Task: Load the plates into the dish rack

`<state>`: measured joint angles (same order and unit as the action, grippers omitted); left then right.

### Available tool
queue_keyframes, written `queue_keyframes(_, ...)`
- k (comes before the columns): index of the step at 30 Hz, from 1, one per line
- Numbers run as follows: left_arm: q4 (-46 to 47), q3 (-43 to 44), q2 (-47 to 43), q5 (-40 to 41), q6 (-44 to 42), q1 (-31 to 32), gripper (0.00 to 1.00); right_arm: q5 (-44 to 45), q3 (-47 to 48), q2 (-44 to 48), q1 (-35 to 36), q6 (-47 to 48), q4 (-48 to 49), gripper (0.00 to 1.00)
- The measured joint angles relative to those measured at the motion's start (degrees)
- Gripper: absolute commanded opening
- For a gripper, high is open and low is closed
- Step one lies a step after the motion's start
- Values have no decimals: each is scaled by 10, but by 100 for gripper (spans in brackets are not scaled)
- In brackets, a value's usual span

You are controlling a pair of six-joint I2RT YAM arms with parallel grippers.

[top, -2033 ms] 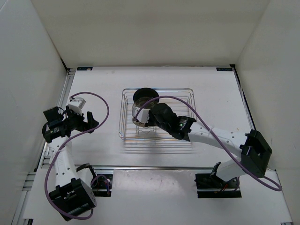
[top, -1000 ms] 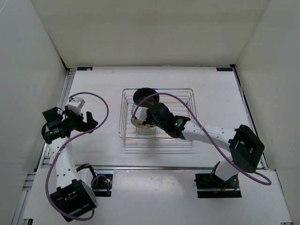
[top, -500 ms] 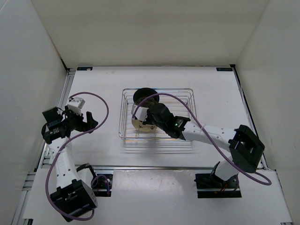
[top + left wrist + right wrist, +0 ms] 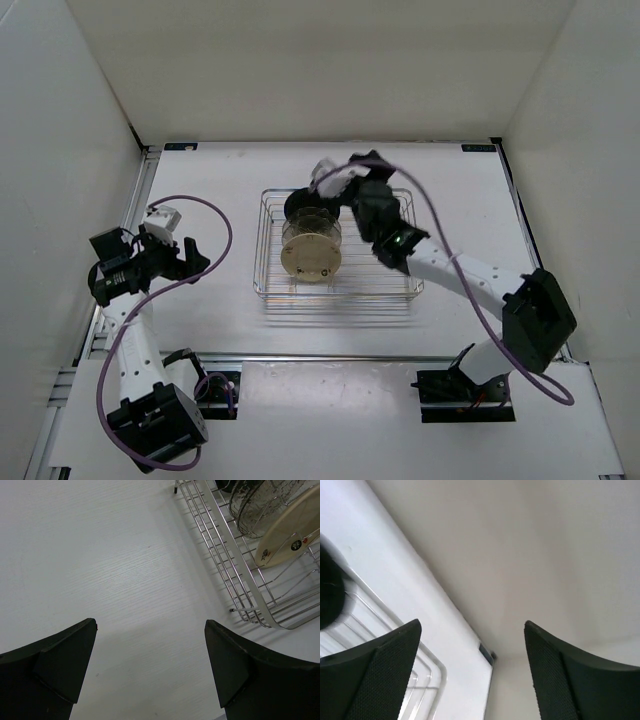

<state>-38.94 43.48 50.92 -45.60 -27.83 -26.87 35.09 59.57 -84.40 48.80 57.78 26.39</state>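
Note:
The dish rack [image 4: 266, 262] sits mid-table with plates standing in its left half. A cream plate [image 4: 311, 256] leans at the front, a clear plate [image 4: 310, 227] shows behind it, and a black plate [image 4: 299, 203] is at the back. My right gripper [image 4: 337, 178] hangs open above the rack's far edge, apart from the plates and holding nothing. In the right wrist view, that gripper [image 4: 470, 625] faces the back wall, with a rack corner [image 4: 422, 667] below. My left gripper [image 4: 193, 257] is open left of the rack. In the left wrist view, that gripper [image 4: 150, 625] is over bare table, with the rack [image 4: 220, 555], the cream plate [image 4: 290, 527] and a clear plate [image 4: 257, 505] at upper right.
White walls close in the table [image 4: 470, 210] at the back and on both sides. The right arm's cable [image 4: 425, 215] loops over the rack's right half. The left arm's cable [image 4: 215, 215] arcs between that arm and the rack.
My right gripper has opened, let go of the cream plate, and risen toward the rack's far edge. The cream plate now stands in the rack. The left arm has not moved.

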Motion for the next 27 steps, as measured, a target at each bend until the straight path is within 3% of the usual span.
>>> queue_keyframes(5,-7,23,19,-11,-3,0,100,-92,200,1,-202,-193,-256,94)
queue_keyframes(8,-16,39,47,-21,-7,0,100,-145,219,30,-303,-272,-325,96)
queue_keyframes(14,-28,65,115,-29,-11,0,100,-237,151,65,-382,-370,-438,100)
queue_keyframes(18,-31,98,150,-29,-11,0,100,-245,139,61,-425,-422,-500,100)
queue_keyframes(27,-13,163,235,-8,7,18,100,-256,70,70,-500,-477,-508,100)
